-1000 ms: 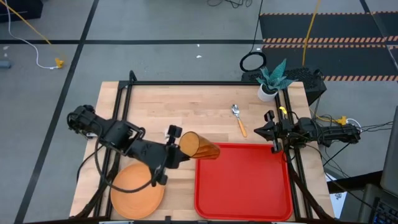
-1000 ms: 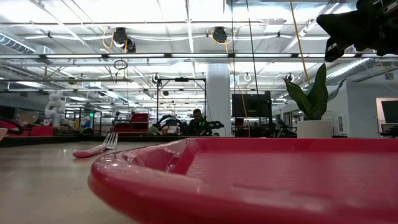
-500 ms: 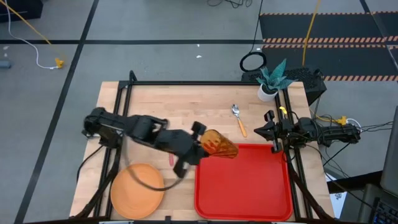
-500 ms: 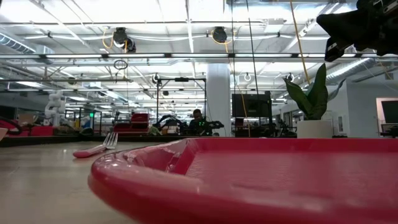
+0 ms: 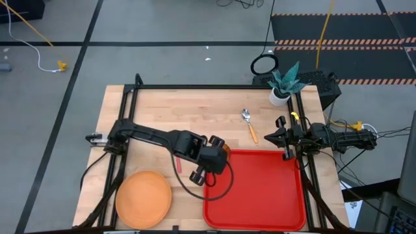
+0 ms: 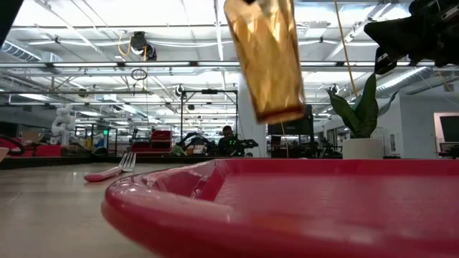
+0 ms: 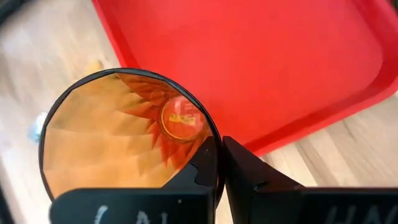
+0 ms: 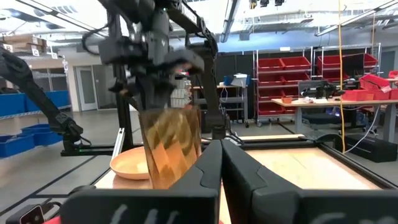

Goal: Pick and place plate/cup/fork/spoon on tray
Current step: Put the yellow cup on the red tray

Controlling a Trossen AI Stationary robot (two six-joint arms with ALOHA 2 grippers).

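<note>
Wood tabletop, high view: my left gripper (image 5: 216, 158) pinches the cup (image 5: 224, 151) at the red tray's (image 5: 260, 195) 10 o'clock corner, farther right than half a second ago. Low view: cup newly visible, hanging clear; lower it level. Right gripper (image 5: 283, 138) idle, fingers pressed together.

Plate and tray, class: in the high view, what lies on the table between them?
In the high view, the fork lies on bare wood between the plate and the tray, apart from both. The left arm partly crosses that gap above it.
</note>
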